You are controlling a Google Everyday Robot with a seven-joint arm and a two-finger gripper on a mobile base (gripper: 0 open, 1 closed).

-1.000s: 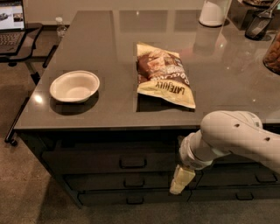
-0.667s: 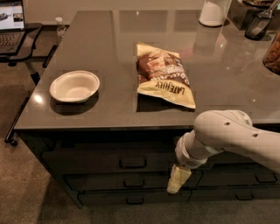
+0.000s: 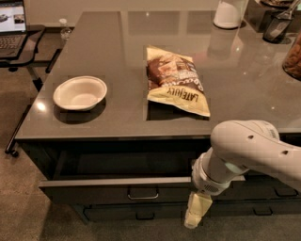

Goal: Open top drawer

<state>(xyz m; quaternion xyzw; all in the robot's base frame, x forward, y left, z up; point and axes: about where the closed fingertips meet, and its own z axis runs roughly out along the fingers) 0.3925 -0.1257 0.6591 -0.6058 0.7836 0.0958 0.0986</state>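
Observation:
The top drawer [image 3: 94, 189] is a wide dark front under the grey counter, with a small loop pull [image 3: 142, 193] at its centre. It stands pulled out towards me, and a dark gap of its inside [image 3: 117, 162] shows behind the front. My gripper [image 3: 196, 212], pale yellow at the end of the white arm [image 3: 244, 150], hangs in front of the drawer's right part. It is right of the pull, a little below it, and apart from it.
On the counter [image 3: 113, 56] lie a white bowl [image 3: 80, 92] at the left and a chip bag [image 3: 176, 80] in the middle. Jars and containers [image 3: 230, 13] stand at the back right. A slimmer drawer [image 3: 141, 214] lies below. A laptop stand [image 3: 19, 33] is at the far left.
The top drawer front and its pull have slid out towards me, showing a dark gap behind. My gripper and arm have moved nearer along with it.

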